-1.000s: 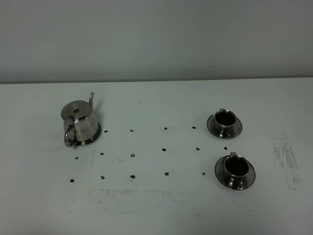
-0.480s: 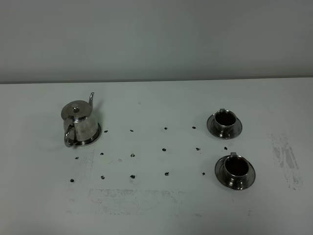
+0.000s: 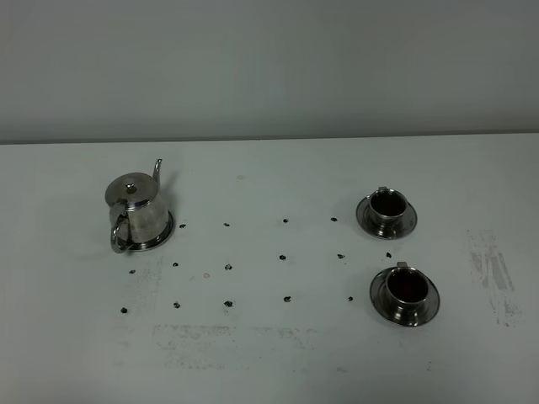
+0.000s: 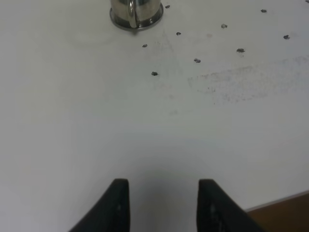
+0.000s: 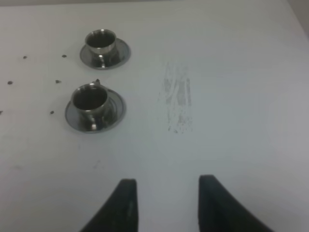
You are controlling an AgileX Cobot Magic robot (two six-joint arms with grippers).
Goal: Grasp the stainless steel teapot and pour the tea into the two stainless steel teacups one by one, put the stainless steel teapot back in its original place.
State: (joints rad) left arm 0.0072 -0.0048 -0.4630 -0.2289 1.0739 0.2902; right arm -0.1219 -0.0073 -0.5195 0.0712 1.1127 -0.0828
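Ahead of the left gripper [image 4: 163, 205], well apart from its two dark fingers, stands the stainless steel teapot [image 3: 136, 214] upright on the white table [image 3: 269, 353], loop handle turned toward that gripper and thin spout pointing away; only the pot's base and handle [image 4: 135, 11] enter the left wrist view. Left jaws stand apart with bare table between them, holding nothing. Ahead of the right gripper [image 5: 165, 203] and off to one side sit the two stainless steel teacups, each on its own round saucer: the nearer cup [image 5: 90, 100] and, beyond it, the farther cup [image 5: 101, 41], apart from one another. Both cups show dark contents; whether this is tea cannot be told. Right fingers appear separated in the wrist view, nothing lies between them, and they grip nothing. Small dark marks [image 3: 228, 267] dot the table between teapot and cups, and a grey scuff [image 5: 177, 101] lies ahead of the right gripper
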